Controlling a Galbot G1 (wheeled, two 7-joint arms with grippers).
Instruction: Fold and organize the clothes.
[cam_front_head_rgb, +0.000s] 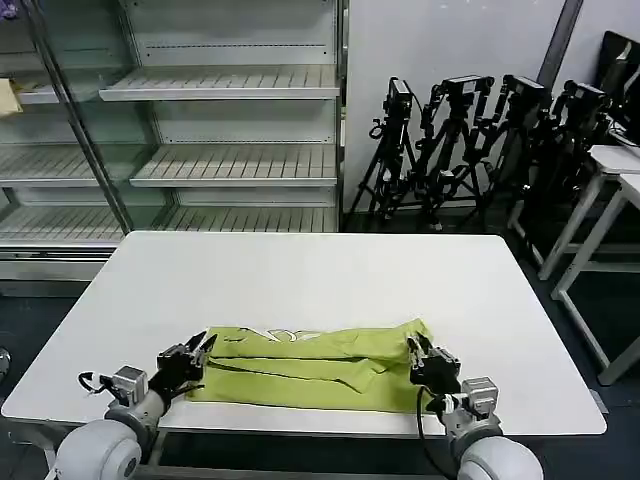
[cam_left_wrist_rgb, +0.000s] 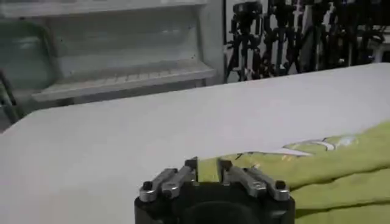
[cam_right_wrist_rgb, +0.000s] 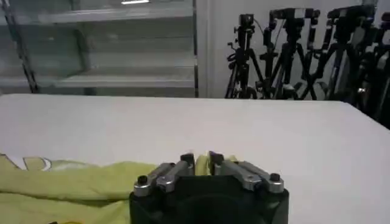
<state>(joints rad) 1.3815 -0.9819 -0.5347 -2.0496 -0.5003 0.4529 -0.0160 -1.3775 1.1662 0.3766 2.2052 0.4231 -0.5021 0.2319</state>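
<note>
T-shirt (cam_front_head_rgb: 310, 366) between both low grippers

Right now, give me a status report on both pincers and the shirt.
Left pincer open at left end of folded lime-green cotton T-shirt. Right pincer open at right end. Shirt near front edge of white table; nothing in the way.

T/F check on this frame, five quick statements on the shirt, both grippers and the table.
1. The T-shirt lies folded into a long band near the table's front edge. True.
2. The left gripper pinches the shirt's left end. False: it is open.
3. The right gripper hovers open above the table's far edge. False: it is at the shirt's right end.
4. The shirt is red. False: lime yellow-green.
5. White print shows along the shirt's far edge. True.
</note>
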